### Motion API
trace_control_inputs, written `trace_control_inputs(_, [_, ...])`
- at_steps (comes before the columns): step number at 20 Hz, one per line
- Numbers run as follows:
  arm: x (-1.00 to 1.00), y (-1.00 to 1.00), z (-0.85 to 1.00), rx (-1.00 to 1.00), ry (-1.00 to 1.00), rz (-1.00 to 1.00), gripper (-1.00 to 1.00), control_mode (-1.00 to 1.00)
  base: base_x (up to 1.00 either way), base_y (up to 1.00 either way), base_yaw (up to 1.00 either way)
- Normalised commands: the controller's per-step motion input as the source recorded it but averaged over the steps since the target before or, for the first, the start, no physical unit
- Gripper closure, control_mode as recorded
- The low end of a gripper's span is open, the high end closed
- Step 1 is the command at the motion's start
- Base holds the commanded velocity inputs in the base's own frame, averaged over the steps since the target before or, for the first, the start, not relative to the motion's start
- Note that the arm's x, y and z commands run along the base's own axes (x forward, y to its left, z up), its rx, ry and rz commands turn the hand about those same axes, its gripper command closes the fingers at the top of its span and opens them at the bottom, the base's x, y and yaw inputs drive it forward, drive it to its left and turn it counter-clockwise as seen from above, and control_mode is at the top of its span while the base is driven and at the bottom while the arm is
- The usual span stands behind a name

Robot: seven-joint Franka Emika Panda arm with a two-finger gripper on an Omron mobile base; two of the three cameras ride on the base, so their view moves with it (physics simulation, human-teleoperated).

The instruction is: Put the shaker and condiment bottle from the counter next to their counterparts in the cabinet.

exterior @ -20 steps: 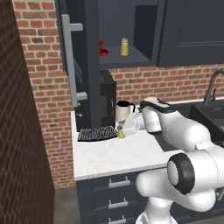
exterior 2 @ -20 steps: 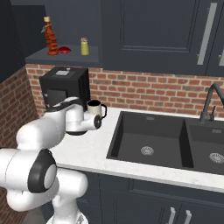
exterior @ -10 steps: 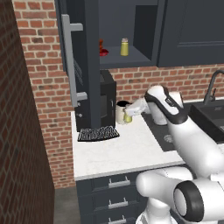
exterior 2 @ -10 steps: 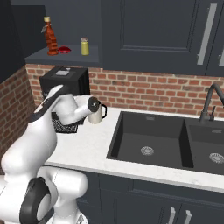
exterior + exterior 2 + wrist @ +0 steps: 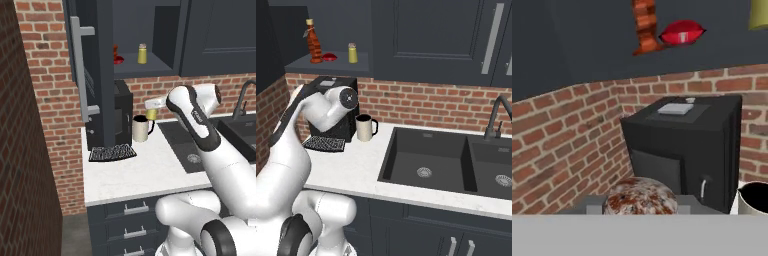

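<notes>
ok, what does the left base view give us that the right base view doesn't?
Left base: the open cabinet door with its bar handle, and the hand holding the olive shaker in the air by the mug.
Right base: both sink basins and the tall red bottle in full.
Both: mug, black coffee machine, yellow shaker up in the cabinet, faucet.
</notes>
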Motion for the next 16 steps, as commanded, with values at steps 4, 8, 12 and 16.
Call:
trace_control_inputs(4, [-0.17,-0.02,0.82,0.0,0.0,-0.14,1.0,-1.0,0.0,0.0,0.0])
trace_control_inputs(8, [-0.02,-0.06,0.69,-0.01,0.0,-0.13,1.0,-1.0,0.0,0.0,0.0])
trace_control_inputs(12, [0.0,-0.07,0.81,0.0,0.0,-0.11,1.0,-1.0,0.0,0.0,0.0])
trace_control_inputs(16, [0.0,-0.04,0.71,-0.01,0.0,-0.08,1.0,-1.0,0.0,0.0,0.0])
